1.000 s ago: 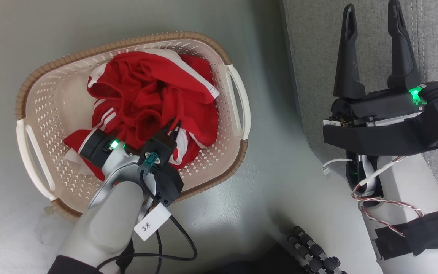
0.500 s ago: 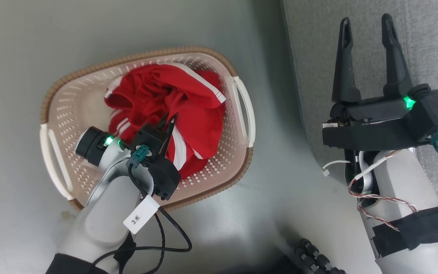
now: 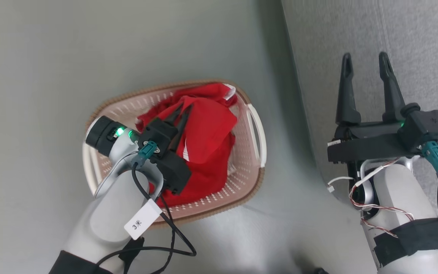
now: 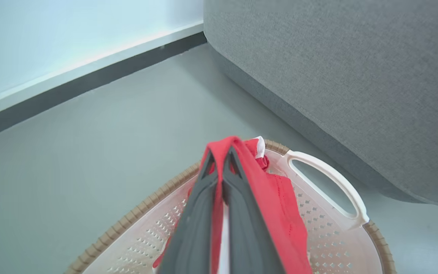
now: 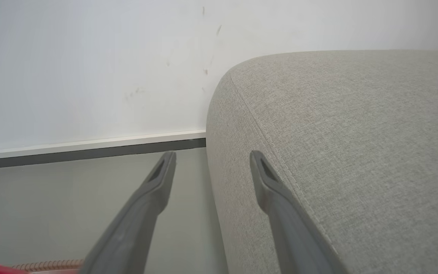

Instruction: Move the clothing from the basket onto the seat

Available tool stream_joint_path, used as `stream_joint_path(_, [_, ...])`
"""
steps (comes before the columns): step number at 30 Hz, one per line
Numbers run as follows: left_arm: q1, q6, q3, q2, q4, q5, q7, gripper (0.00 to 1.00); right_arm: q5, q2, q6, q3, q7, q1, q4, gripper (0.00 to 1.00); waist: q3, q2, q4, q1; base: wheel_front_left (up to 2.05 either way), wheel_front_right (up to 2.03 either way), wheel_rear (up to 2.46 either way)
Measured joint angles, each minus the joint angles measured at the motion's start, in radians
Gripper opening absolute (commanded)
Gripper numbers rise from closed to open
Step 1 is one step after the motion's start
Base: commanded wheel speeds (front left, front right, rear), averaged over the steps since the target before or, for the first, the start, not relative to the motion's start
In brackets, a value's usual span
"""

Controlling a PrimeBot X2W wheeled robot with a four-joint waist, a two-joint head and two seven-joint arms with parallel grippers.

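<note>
Clothing (image 3: 207,140), bright red with a little white edging, is bunched in the basket (image 3: 251,182) directly beneath the left gripper (image 3: 184,110). The gripper's two dark fingers are pressed together on a fold of it. In the left wrist view the red cloth drapes over and past the fingertips and hangs down from them into the cream perforated tub. Most of the pile lies on the gripper's seat side, near the white handle (image 3: 260,131). The basket stands on the grey floor (image 3: 89,45), just beside the seat (image 3: 356,30). Well apart from the left gripper, the right gripper (image 3: 364,59) hangs over the seat's rounded edge, its fingers spread wide with nothing between them.
</note>
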Motion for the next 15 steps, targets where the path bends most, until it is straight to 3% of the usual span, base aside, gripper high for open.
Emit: stream_joint_path(15, [0.008,-0.009,0.003,0.017,-0.083,-0.051,0.0,0.0,0.002,-0.006,0.01,-0.029,0.0,0.054,0.118,1.0,-0.191,0.0,0.088,-0.0001,0.0,0.0,0.0])
